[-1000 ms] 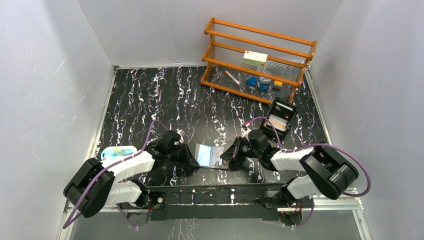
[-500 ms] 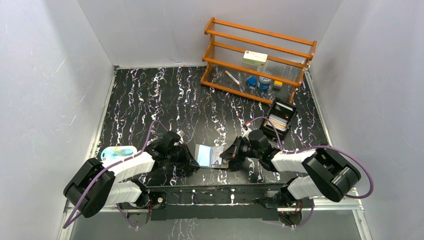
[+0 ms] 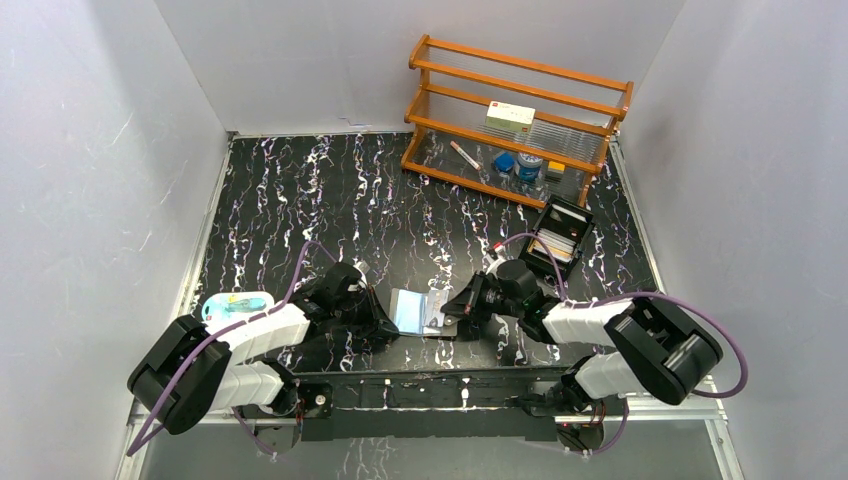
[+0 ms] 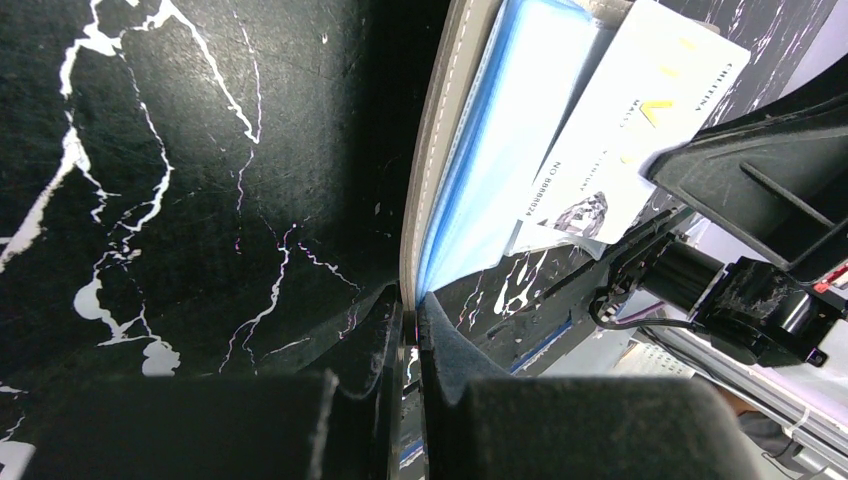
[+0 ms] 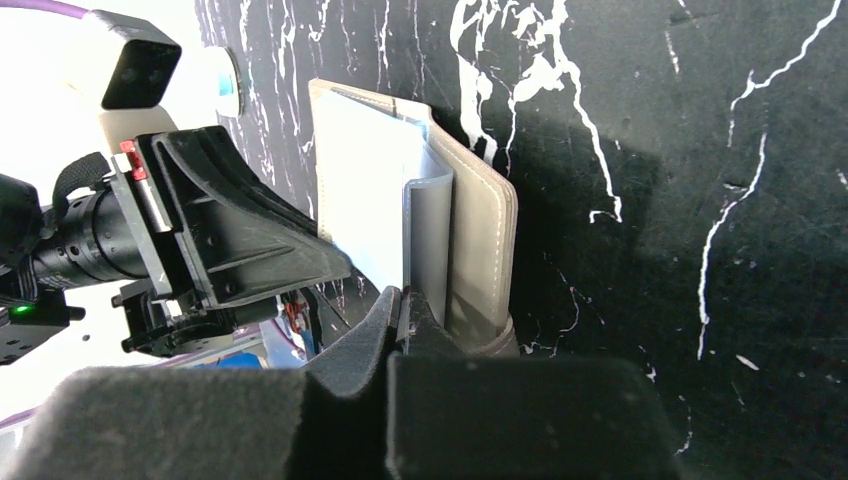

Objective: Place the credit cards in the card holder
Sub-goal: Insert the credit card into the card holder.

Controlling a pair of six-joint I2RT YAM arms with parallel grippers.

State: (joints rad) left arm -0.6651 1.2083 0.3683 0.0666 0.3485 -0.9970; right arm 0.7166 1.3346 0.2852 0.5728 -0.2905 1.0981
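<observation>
Two sets of fingers meet at the card holder (image 3: 412, 310), which lies open on the counter (image 3: 300, 200) near its front edge, between the arm bases.

- Left fingers (image 4: 350, 375): pressed together on the holder's left edge. The left wrist view shows grey cover and blue clear sleeves (image 4: 500, 150) pinched between them.
- Right fingers (image 5: 350, 340): narrow, clamped on a thin pale credit card (image 4: 620, 130). The card lies across the sleeves on the holder's right half, printed face up and partly overhanging the holder.
- Right wrist view: the card stands edge-on against the grey cover (image 5: 485, 240). Whether its leading edge sits inside a sleeve, I cannot tell.

Elsewhere:
- Further cards (image 3: 556, 243) sit in a black tray (image 3: 575, 222) at right rear, well apart from the holder.
- A wooden rack (image 3: 515, 120) stands behind the tray.
</observation>
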